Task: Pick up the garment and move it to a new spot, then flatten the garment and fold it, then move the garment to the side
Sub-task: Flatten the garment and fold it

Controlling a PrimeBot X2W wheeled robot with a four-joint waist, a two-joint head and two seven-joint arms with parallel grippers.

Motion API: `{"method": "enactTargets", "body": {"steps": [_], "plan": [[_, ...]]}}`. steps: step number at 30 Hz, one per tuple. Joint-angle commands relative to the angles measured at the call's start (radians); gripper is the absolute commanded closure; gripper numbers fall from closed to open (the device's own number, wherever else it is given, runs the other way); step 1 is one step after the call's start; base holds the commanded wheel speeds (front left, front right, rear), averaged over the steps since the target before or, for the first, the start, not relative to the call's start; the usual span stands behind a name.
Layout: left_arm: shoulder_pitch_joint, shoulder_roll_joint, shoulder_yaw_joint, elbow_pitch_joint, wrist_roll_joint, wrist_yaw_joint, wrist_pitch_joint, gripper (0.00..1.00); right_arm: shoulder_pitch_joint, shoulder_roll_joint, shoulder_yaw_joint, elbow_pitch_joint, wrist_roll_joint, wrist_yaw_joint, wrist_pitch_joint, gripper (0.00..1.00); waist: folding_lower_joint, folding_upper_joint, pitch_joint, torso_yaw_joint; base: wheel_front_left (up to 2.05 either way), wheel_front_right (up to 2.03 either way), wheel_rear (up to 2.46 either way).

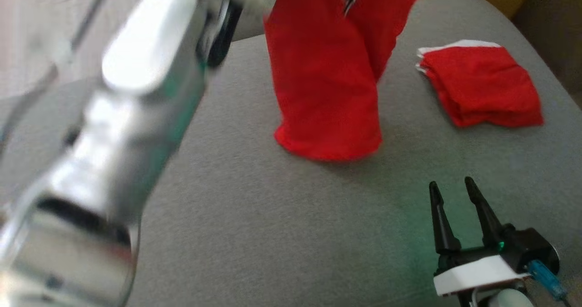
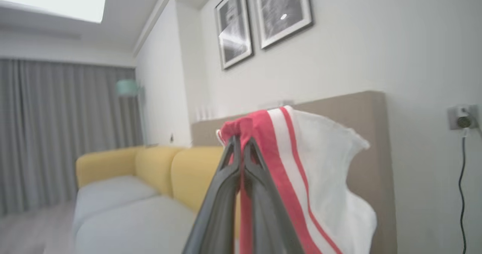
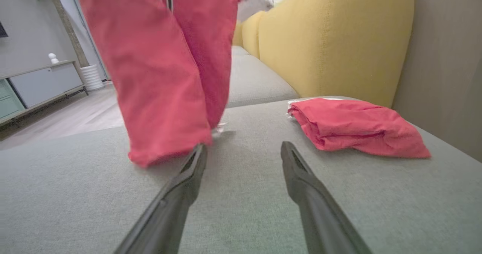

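Observation:
A red garment [image 1: 327, 70] with white trim hangs from above, its lower hem brushing the grey cushion [image 1: 273, 234]. In the left wrist view my left gripper [image 2: 241, 139] is shut on a bunched red-and-white edge of the garment [image 2: 297, 163], held high in the air. My left arm [image 1: 122, 129] crosses the head view's left, blurred. My right gripper [image 1: 450, 186] rests low at the lower right, open and holding nothing. In the right wrist view its fingers [image 3: 243, 152] point at the hanging garment [image 3: 162, 77], the left tip close to the hem.
A second red garment [image 1: 479, 86] lies folded at the cushion's far right, also seen as a folded red garment [image 3: 354, 128]. A yellow sofa back [image 3: 331, 39] rises behind it. The cushion's right edge [image 1: 545, 57] falls away near a wall.

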State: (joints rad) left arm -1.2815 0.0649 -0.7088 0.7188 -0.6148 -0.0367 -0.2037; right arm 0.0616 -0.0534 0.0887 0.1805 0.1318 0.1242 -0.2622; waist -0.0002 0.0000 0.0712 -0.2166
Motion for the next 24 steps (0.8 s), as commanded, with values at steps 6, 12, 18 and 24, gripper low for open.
{"method": "enactTargets", "body": {"steps": [6,12,18,24], "plan": [[0.469,0.077,0.045,0.011,-0.110,0.024,-0.038,1.00,0.016,0.000,0.002,-0.048,-0.014,0.007,0.000,0.00,0.0002,0.0000,-0.006,0.118,0.00,0.00,0.00],[0.833,0.102,0.161,-0.126,-0.106,0.102,-0.057,1.00,0.014,-0.009,-0.012,-0.058,-0.019,0.007,0.000,0.00,0.0002,0.0000,0.005,0.177,0.00,0.00,0.00],[1.101,0.123,0.336,-0.413,0.067,0.177,-0.058,1.00,0.020,-0.013,-0.018,-0.061,-0.020,0.007,0.000,0.00,0.0002,0.0000,0.013,0.215,0.00,0.00,0.00],[1.204,0.133,0.312,-0.486,0.168,0.130,-0.058,0.00,0.022,-0.011,-0.007,-0.053,-0.019,0.007,0.000,0.00,0.0002,0.0000,0.014,0.231,0.00,0.00,0.00]]}}
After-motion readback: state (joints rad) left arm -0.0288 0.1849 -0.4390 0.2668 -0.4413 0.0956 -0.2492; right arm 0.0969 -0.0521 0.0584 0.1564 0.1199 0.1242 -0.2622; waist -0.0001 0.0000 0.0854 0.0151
